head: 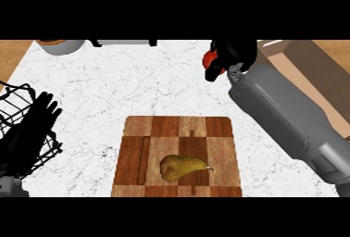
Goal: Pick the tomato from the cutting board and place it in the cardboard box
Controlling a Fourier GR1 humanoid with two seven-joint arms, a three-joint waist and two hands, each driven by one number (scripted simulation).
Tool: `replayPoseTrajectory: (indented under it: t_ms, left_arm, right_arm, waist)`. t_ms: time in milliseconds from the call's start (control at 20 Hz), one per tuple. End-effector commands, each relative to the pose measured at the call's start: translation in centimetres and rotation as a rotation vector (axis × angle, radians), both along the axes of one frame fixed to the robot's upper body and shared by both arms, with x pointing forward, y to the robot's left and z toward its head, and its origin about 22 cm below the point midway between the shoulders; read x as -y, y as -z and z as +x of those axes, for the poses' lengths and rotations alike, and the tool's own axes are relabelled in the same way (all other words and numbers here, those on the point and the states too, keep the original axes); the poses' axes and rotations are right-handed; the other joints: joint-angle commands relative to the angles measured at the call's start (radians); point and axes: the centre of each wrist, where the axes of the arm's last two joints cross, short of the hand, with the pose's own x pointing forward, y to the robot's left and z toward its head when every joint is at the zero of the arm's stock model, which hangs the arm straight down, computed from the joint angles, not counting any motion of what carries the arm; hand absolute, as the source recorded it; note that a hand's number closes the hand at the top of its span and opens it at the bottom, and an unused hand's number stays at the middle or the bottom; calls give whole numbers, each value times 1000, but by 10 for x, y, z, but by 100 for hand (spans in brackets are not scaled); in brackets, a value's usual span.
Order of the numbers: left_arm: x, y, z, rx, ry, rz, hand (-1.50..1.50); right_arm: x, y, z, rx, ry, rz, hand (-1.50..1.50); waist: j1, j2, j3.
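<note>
Tomato point(210, 59) is held enclosed in the curled right hand point(234, 54) beside the cardboard box point(308, 69); released short of the wall, it could roll onto the counter point(137, 83).

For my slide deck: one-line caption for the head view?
Right robot hand carries the tomato toward the cardboard box; a pear remains on the cutting board.

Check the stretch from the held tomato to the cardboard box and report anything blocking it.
Nothing visible blocks it. The right hand, fingers curled round the tomato, sits just left of the cardboard box; only bare counter shows nearby. The pear stays on the cutting board.
</note>
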Motion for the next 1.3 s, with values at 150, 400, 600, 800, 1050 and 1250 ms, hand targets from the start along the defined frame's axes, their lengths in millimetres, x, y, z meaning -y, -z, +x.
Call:
replayPoseTrajectory:
  t_ms: [150, 400, 600, 800, 1050, 1250]
  left_arm:
    - [-1, 9, -2, 10, -14, -13, 0]
    - [-9, -4, 1, -6, 7, 4, 0]
    - [15, 1, -4, 20, 26, 4, 0]
    - [7, -20, 10, 18, 8, 3, 0]
    - [-3, 15, 2, 2, 27, -8, 0]
    - [1, -7, 1, 15, 18, -1, 0]
  right_arm:
    - [30, -77, -14, 191, 189, 18, 150]
    - [67, -79, -19, 254, 300, 7, 150]
    - [95, -89, -14, 242, 338, 19, 150]
    - [120, -79, -18, 176, 333, -62, 150]
    - [169, -61, -8, 223, 314, -38, 150]
    - [169, -35, 1, 200, 317, -21, 150]
  waist:
    - [-6, 1, 0]
    - [3, 6, 1]
    - [16, 10, 1]
    - [11, 9, 1]
    - [19, 14, 1]
    - [24, 12, 1]
